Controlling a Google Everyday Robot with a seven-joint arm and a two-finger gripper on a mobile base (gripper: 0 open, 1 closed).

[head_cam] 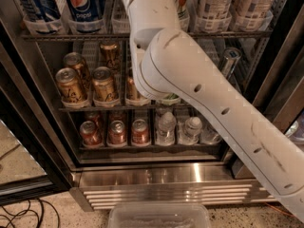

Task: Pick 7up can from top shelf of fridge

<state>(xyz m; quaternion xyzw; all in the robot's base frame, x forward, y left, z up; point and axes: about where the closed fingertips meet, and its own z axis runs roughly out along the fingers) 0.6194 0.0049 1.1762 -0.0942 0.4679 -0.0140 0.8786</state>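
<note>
My white arm (190,80) reaches up into the fridge (166,175), and its wrist (147,4) covers the middle of the top shelf (61,34). The gripper is above the picture's top edge and out of view. A sliver of a white can with red and green print (180,1), likely the 7up can, shows just right of the wrist. Blue Pepsi cans (85,4) stand to the left of the wrist on the top shelf. White cans (213,4) stand to the right of it.
Gold-brown cans (71,84) fill the left part of the middle rack. Reddish cans (116,132) and water bottles (166,127) sit on the lower rack. The slatted steel grille (166,194) is below. A clear plastic bin (159,216) and cables (19,215) lie on the floor. The black door frame (28,141) is at the left.
</note>
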